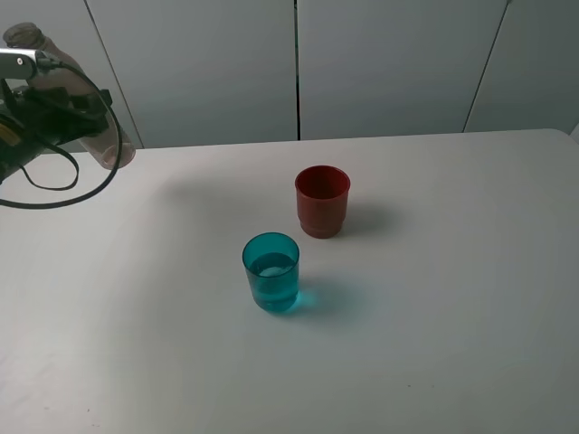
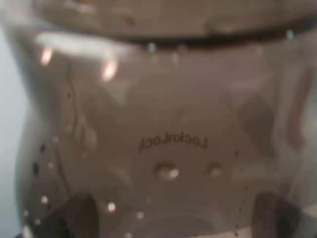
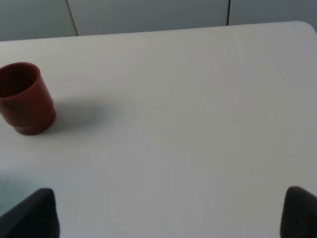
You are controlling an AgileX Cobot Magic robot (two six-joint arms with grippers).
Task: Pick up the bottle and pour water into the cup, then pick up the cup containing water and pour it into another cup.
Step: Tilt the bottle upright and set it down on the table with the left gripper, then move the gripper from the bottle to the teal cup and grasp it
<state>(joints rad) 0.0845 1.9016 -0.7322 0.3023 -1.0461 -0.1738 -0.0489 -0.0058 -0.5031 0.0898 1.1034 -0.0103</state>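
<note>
Aloft, bottle [image 2: 168, 124] clamped inside left tool [image 2: 173, 217], filling its jaws; right tool [image 3: 168, 213] gapes over table [image 3: 198, 124].

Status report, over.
Left gripper shut on tall clear grey-brown plastic bottle, lifted; right gripper open, empty. Translucent teal tumbler holds water. Opaque red cup upright, unobstructed.

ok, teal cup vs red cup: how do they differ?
The teal cup is translucent and holds water; the red cup is opaque, no water visible. The teal cup has smooth sides; the red cup has a stepped base. Both stand upright, similar in size.
</note>
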